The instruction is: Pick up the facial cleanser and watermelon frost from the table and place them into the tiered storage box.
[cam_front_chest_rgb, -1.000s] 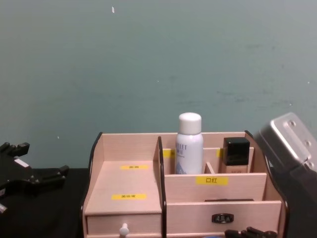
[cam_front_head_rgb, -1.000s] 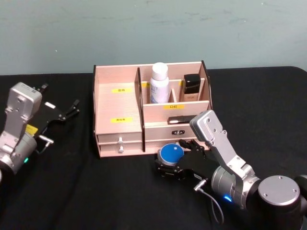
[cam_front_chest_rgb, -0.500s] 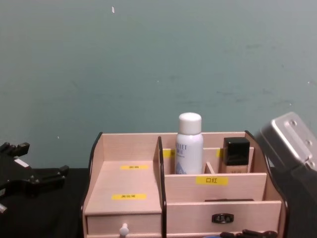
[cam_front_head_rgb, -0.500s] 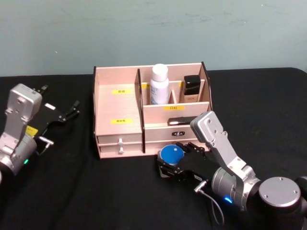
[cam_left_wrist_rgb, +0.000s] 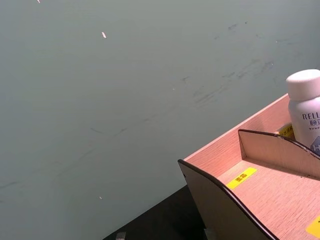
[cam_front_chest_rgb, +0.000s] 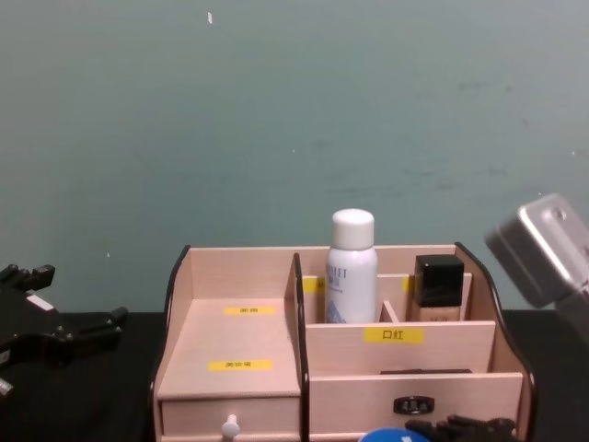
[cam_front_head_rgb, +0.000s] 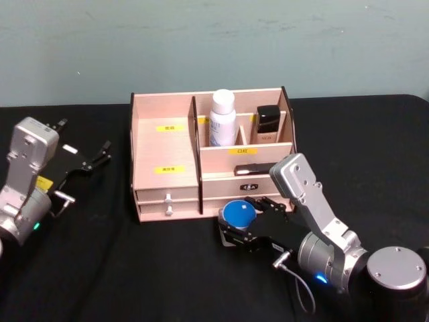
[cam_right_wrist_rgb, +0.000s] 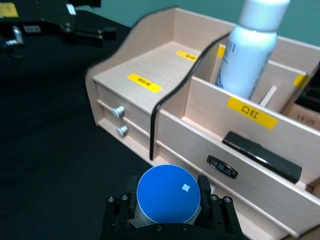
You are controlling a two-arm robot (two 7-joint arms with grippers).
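Right hand [cam_front_head_rgb: 240, 229] is closed on the watermelon frost [cam_right_wrist_rgb: 168, 194], a round jar with a blue lid. It holds the jar low, just in front of the tiered storage box [cam_front_head_rgb: 165, 144], near the right drawer. Facial cleanser [cam_front_head_rgb: 222, 119], the white bottle, stands upright in a rear compartment, so that half appears complete. Remaining, by judgement: raise the jar and set it in a compartment. Left hand [cam_front_head_rgb: 84, 159] is parked over the surface [cam_front_head_rgb: 134, 268], well left of the box, fingers spread and holding nothing.

Even, rather dim indoor light — shadows soft and faint throughout.
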